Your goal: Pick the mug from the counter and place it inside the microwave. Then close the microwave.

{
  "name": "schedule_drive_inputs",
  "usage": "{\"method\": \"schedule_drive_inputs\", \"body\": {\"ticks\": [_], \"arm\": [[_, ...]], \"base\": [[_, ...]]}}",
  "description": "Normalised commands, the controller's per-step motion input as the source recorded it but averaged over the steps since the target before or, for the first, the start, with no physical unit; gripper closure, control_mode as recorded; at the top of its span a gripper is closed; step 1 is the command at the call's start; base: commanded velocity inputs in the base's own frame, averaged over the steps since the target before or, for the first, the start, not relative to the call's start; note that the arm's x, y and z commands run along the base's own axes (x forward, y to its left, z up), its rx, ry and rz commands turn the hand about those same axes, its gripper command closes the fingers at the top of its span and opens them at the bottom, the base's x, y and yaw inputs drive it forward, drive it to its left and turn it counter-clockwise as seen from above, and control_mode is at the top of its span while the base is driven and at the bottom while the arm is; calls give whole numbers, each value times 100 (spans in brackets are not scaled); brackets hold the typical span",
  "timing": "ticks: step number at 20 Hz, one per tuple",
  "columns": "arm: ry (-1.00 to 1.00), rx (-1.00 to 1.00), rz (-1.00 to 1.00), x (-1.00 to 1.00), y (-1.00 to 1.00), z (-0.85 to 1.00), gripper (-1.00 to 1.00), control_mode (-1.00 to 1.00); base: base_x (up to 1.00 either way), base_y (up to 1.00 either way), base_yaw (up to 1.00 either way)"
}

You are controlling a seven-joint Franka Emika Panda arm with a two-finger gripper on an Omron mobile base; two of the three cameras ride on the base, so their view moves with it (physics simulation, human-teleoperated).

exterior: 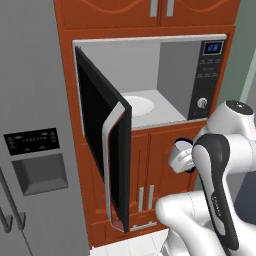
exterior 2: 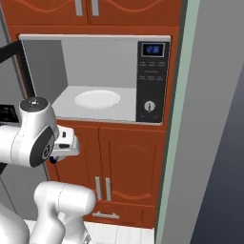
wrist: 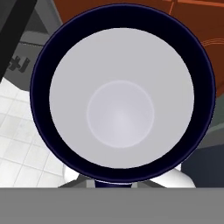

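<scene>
The mug (wrist: 120, 113) is held by the closed fingers, its mouth turned straight at the hand camera and its long axis laid along the fingers' line. It is kept low, in front of the cabinet doors below the microwave (exterior: 165, 80), whose door (exterior: 102, 145) is swung wide open.

White inside the mug (wrist: 120, 113), ringed by a dark blue rim. Grey cavity in the microwave (exterior: 165, 75), with a white round plate (exterior 2: 97, 99) on its floor; black glass door (exterior: 97, 145) edged in silver with a thin red line (along the handle side). Black control panel (exterior 2: 152, 81) with a blue display. Orange-brown wood cabinets (exterior 2: 128, 162) with silver handles. Grey refrigerator (exterior: 35, 125) with a black panel. White tiled floor (wrist: 17, 144).
</scene>
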Motion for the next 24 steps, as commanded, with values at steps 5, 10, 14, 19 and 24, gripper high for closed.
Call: {"method": "schedule_drive_inputs", "body": {"ticks": [5, 10, 14, 19, 24], "arm": [[0, 0, 0, 0, 0, 0, 100, 100], [0, 0, 0, 0, 0, 0, 100, 100], [0, 0, 0, 0, 0, 0, 100, 100], [0, 0, 0, 0, 0, 0, 100, 100], [0, 0, 0, 0, 0, 0, 100, -100]], "base": [[35, -1, -4], [1, 0, -1], [0, 0, 0], [0, 0, 0], [0, 0, 0]]}}
